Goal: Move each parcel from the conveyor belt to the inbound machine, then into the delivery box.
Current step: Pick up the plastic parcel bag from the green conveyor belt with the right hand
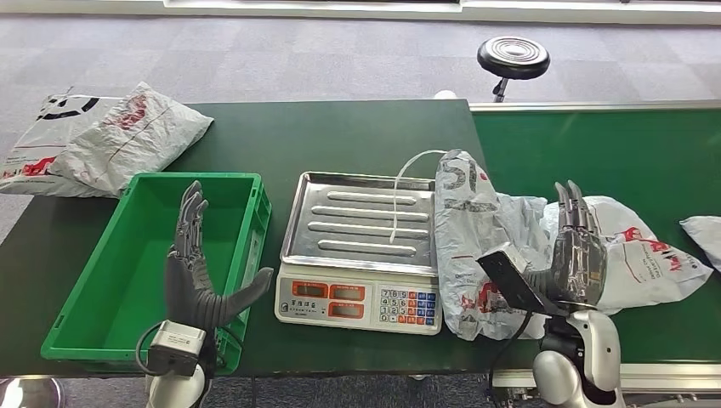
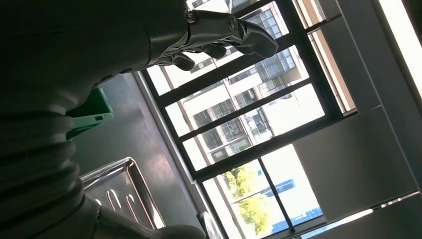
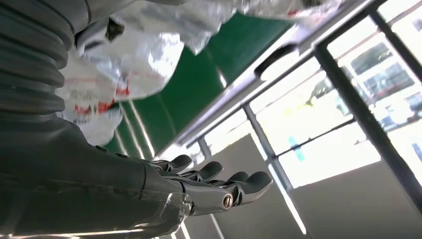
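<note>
Grey poly parcel at belt edge, centre-right of frame; pickup step, not yet grasped.
R hand beside it, fingers straight, together; L hand spread over green box; next: grip parcel, lift onto scale.

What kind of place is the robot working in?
Probably a practice parcel-sorting station in an office building. There is a green conveyor belt carrying plastic mail parcels, a weighing scale, a green crate, and office carpet.

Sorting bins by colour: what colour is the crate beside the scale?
Green crate, clearest in the head view.
</note>
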You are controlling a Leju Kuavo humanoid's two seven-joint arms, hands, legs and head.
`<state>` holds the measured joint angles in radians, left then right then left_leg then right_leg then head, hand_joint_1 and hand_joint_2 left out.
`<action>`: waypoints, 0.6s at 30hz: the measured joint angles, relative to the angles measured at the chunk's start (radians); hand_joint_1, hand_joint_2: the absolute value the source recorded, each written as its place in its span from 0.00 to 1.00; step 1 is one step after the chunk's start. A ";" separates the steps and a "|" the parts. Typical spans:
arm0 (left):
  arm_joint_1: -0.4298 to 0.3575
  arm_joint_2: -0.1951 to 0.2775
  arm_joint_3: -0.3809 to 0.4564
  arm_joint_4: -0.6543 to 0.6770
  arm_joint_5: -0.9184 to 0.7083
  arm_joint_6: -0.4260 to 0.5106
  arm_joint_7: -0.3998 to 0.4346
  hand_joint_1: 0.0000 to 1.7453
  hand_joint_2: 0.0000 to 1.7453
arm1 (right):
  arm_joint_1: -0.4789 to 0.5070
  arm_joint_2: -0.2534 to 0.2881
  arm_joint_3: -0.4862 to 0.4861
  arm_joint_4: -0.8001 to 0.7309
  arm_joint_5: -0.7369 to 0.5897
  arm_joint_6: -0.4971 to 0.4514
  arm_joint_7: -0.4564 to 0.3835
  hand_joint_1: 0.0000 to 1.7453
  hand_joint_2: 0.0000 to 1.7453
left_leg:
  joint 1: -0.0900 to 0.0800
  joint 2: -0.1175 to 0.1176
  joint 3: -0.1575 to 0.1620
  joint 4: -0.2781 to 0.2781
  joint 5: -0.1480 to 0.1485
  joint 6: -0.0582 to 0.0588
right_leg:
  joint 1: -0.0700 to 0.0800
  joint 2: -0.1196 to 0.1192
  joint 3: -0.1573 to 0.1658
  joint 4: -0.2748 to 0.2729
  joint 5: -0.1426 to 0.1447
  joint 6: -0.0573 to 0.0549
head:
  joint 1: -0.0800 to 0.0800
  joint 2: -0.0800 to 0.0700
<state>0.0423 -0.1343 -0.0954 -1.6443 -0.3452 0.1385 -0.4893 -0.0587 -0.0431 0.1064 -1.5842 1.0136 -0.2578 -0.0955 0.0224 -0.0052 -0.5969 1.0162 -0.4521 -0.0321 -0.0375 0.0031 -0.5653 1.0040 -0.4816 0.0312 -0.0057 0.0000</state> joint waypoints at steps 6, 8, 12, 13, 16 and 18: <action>-0.032 0.000 -0.002 0.029 0.015 -0.020 0.017 0.00 1.00 | -0.095 0.023 0.000 0.269 -0.278 0.188 -0.075 0.00 1.00 | 0.000 0.002 0.001 0.000 0.001 -0.001 | 0.000 0.001 0.000 0.000 0.001 -0.001 | 0.000 0.000; -0.041 0.000 -0.003 0.033 0.014 -0.026 0.033 0.00 1.00 | -0.128 0.031 0.000 0.376 -0.245 0.186 -0.019 0.00 1.00 | 0.000 0.000 0.001 0.000 0.002 0.000 | 0.000 0.000 0.000 0.000 0.001 -0.001 | 0.000 0.000; -0.048 -0.006 -0.003 0.035 -0.005 -0.047 0.078 0.00 1.00 | -0.151 0.037 0.000 0.507 -0.111 0.176 0.143 0.00 1.00 | 0.000 0.000 0.001 0.000 0.002 0.000 | 0.000 -0.001 0.000 0.000 0.001 -0.001 | 0.000 0.000; -0.048 -0.008 -0.003 0.034 -0.011 -0.053 0.088 0.00 1.00 | -0.151 0.037 0.000 0.525 -0.086 0.179 0.169 0.00 1.00 | 0.000 0.000 0.001 0.000 0.002 0.000 | 0.000 -0.001 0.000 0.000 0.001 -0.001 | 0.000 0.000; -0.049 -0.016 -0.003 0.030 -0.020 -0.067 0.105 0.00 1.00 | -0.147 0.037 -0.002 0.553 -0.055 0.191 0.203 0.00 1.00 | 0.000 0.000 0.001 0.000 0.002 0.000 | 0.000 0.000 0.000 0.000 0.001 -0.001 | 0.000 0.000; -0.049 -0.019 -0.003 0.029 -0.022 -0.072 0.110 0.00 1.00 | -0.145 0.038 -0.007 0.557 -0.039 0.192 0.214 0.25 1.00 | 0.000 0.000 0.001 0.000 0.001 0.000 | 0.000 0.000 0.001 -0.001 0.001 -0.001 | 0.000 0.000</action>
<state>-0.0063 -0.1537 -0.0984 -1.6156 -0.3674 0.0667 -0.3797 -0.2034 -0.0055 0.0994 -1.0271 0.9742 -0.0657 0.1186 0.0227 -0.0052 -0.5955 1.0165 -0.4507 -0.0323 -0.0374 0.0027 -0.5644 1.0034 -0.4805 0.0304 -0.0058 0.0000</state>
